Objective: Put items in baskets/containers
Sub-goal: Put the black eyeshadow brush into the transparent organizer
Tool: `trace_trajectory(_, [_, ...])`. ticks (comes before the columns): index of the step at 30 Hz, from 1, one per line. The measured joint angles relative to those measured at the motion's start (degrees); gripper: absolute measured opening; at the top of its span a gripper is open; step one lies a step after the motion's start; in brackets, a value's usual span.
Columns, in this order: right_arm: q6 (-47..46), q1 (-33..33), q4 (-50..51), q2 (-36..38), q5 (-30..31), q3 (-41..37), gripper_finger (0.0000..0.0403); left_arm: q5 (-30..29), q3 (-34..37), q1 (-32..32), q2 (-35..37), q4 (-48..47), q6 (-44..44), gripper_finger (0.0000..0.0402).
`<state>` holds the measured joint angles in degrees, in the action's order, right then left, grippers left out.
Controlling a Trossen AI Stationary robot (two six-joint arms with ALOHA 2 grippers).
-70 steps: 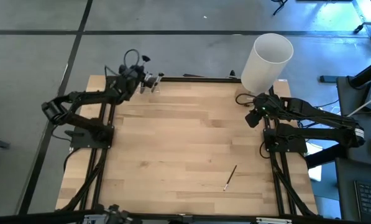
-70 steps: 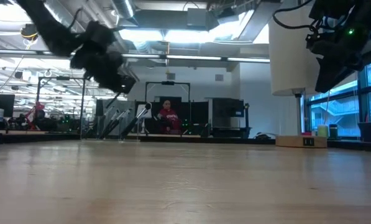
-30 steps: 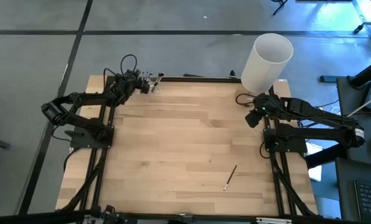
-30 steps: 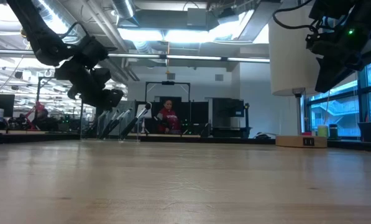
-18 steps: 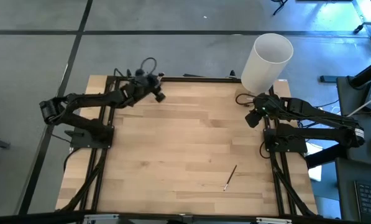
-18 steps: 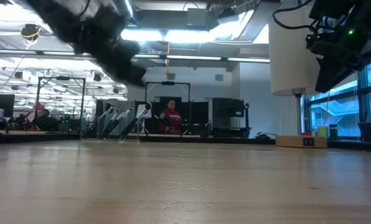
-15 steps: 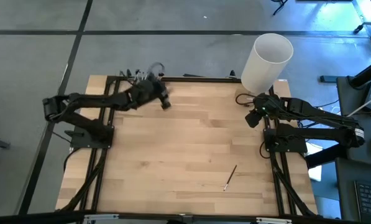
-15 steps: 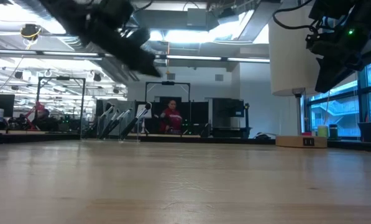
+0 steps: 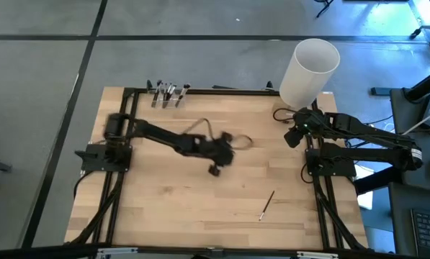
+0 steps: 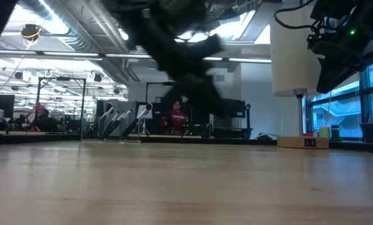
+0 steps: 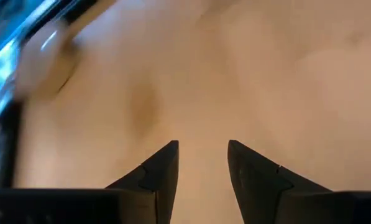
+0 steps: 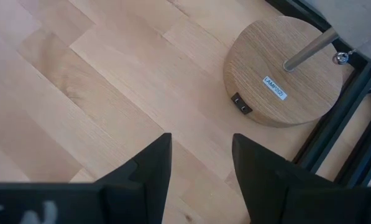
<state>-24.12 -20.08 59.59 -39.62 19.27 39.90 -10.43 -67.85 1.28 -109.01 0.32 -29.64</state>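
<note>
One thin brush lies flat on the wooden table toward the near right. Several more brushes stand in the small clear containers at the far edge, left of the middle; the low view shows them leaning there. My left gripper hangs open over the middle of the table, with only bare wood between its fingers. My right gripper waits open at the far right, above the table.
A tall white cylinder lamp stands at the far right corner on a round wooden base, just beyond my right gripper. A black frame runs along the table's far edge. A person in red is in the room behind.
My left gripper has swung away from the clear containers at the far edge, going fast toward the table's middle, right and nearer. One brush now in the containers was in my left gripper before and has been let go there; the brush on the table has stayed where it was.
</note>
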Motion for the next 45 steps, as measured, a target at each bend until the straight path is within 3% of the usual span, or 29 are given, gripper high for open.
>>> trace_trajectory(5, [0.15, 0.0, -0.07, -0.01, -0.02, 0.0, 0.0168, 6.31, -17.46, 4.11, -13.17, -6.07, -8.93, 0.0133])
trace_trajectory(8, [0.15, 0.0, -0.09, -0.01, -0.09, 0.0, 0.0168, 5.26, -27.57, 5.85, -19.42, -12.11, -11.38, 0.0133])
trace_trajectory(11, [-0.12, 0.03, -0.39, -0.01, -2.99, 0.0, 0.0168, 0.41, -34.51, 6.81, -23.06, -15.59, -10.98, 0.0133])
trace_trajectory(15, [-1.03, 3.94, -6.67, 0.95, -13.02, 0.02, 0.0168, -7.2, -36.82, 7.35, -22.74, -17.87, -5.44, 0.0133])
trace_trajectory(19, [-2.8, 11.91, -3.8, 1.11, -15.12, 0.11, 0.0168, -23.23, -36.63, 6.78, -18.53, -32.56, 7.03, 0.0133])
trace_trajectory(21, [-6.12, 15.48, 2.19, 0.3, -16.21, 0.09, 0.0168, -25.41, -34.68, 5.51, -15.45, -38.59, 14.99, 0.0133])
trace_trajectory(25, [-13.76, 24.72, 8.84, -2.95, -16.59, 0.04, 0.0168, -23.78, -23.75, 3.66, -8.57, -34.13, 22.29, 0.0127])
trace_trajectory(29, [-15.71, 34.92, -4.66, -8.61, -21.67, 0.06, 0.0168, -24.32, -10.37, 2.62, -0.85, -22.28, 26.61, 0.0115])
trace_trajectory(32, [-10.02, 41.84, -16.39, -14.76, -24.54, 0.07, 0.0168, -24.93, -0.95, 2.08, 4.79, -14.65, 32.23, 0.0106])
trace_trajectory(35, [-6.27, 46.79, -18.92, -20.83, -24.86, 0.09, 0.0167, -26.86, 7.53, 2.48, 10.48, -7.39, 37.52, 0.0098])
trace_trajectory(41, [-7.59, 50.68, -19.46, -32.31, -25.01, 0.97, 0.0168, -36.45, 21.26, 2.34, 20.25, -0.96, 46.65, 0.0087])
trace_trajectory(45, [-0.5, 52.31, -22.77, -38.59, -24.94, 4.03, 0.0167, -37.94, 27.87, 1.15, 24.72, 5.76, 50.03, 0.0086])
